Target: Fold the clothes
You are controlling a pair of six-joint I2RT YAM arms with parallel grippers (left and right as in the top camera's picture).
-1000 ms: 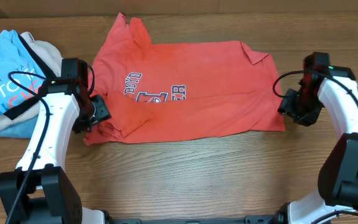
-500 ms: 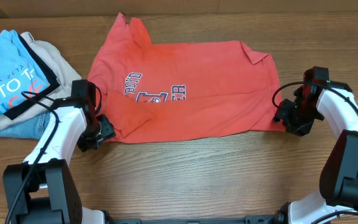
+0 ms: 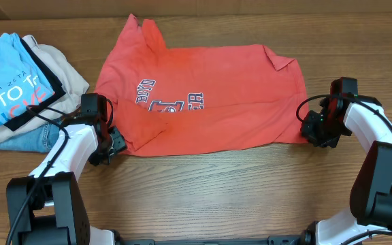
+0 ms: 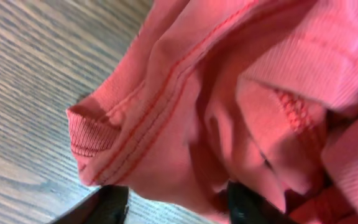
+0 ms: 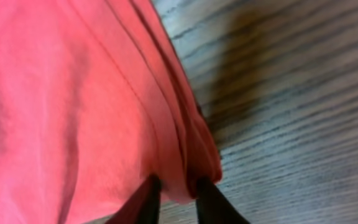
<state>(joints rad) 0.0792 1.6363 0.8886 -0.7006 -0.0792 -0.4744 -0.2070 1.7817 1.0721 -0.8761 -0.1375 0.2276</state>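
Observation:
The clothes (image 3: 216, 95), a coral-red T-shirt with navy-and-white lettering, lie spread across the middle of the table. My left gripper (image 3: 114, 144) sits at the shirt's bunched near-left corner. In the left wrist view its fingers (image 4: 107, 206) stand wide apart astride the rumpled hem (image 4: 166, 124), so the left gripper (image 4: 176, 205) is open. My right gripper (image 3: 309, 131) is at the shirt's near-right corner. The right wrist view shows that gripper (image 5: 179, 199) closing on the folded edge of the hem (image 5: 185, 149).
A light-blue printed T-shirt (image 3: 9, 88) lies over a beige garment (image 3: 56, 64) at the far left, close to my left arm. The wooden table (image 3: 203, 190) shows bare in front of the red shirt.
Both arms have come down and inward to the shirt's near corners. The right jaws have narrowed onto the hem; the left jaws have narrowed a little around the bunched corner.

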